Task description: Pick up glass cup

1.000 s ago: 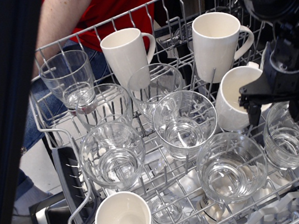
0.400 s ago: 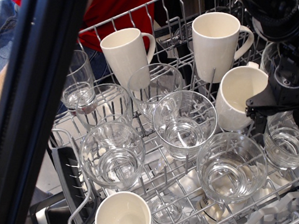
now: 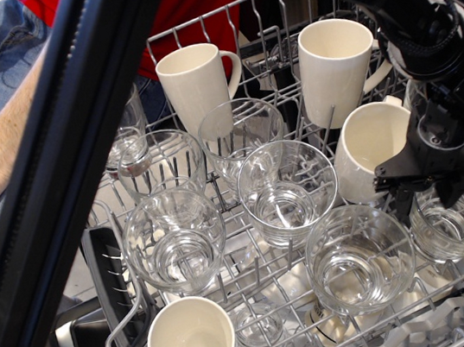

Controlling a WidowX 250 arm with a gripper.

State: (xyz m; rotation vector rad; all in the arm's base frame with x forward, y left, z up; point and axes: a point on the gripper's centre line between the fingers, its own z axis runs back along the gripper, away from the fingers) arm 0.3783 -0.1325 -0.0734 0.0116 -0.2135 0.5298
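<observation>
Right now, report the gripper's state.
Gripper: open, fingers spread above the glass cup at the rack's right edge, holding nothing.

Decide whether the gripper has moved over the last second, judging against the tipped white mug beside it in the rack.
Yes. The gripper has come lower in the view, now below the tipped white mug's opening, over the rim of the glass cup at the rack's right.

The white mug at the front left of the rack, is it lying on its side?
No. The white mug stands with its open mouth facing up, showing its empty inside.
</observation>
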